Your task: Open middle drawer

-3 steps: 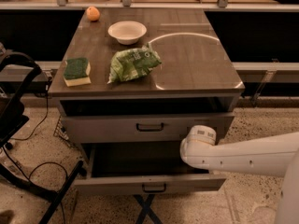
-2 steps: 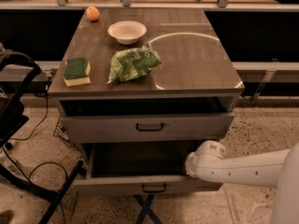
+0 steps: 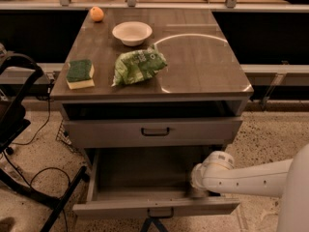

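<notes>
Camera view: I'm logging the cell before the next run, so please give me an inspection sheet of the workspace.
Surface: brown cabinet top, carries a curved light reflection.
Job's things: middle drawer stands open; its black handle faces the camera. Upper drawer is shut.
Clutter: orange, white bowl, green bag and green-and-yellow sponge, all on the cabinet top.
Grippers: hand reaches down inside the middle drawer near its right front corner, on the white arm.
Cables: black cable loops on the floor at left.
Surroundings: black frame at left; speckled floor.
</notes>
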You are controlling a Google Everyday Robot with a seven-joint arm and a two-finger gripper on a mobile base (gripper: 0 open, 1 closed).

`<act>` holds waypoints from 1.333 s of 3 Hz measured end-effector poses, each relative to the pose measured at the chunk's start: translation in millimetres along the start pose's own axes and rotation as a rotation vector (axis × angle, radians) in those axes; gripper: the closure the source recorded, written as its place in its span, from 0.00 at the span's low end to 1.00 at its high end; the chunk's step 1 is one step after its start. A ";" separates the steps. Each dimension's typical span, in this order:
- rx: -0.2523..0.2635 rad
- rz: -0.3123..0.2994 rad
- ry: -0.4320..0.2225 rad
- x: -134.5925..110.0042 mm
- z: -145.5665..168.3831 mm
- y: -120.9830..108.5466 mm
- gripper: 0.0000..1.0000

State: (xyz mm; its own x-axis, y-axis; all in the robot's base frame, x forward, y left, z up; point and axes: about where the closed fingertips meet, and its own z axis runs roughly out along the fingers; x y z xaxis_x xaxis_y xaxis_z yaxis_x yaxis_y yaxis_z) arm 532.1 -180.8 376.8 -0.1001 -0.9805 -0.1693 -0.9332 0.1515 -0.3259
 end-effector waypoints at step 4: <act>-0.119 0.050 0.080 3.9 -24.5 76.0 1.00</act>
State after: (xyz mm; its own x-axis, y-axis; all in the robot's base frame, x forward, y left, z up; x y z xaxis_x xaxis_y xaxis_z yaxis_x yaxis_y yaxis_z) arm 452.3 -176.2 374.2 -0.1699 -0.9797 -0.1068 -0.9603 0.1889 -0.2054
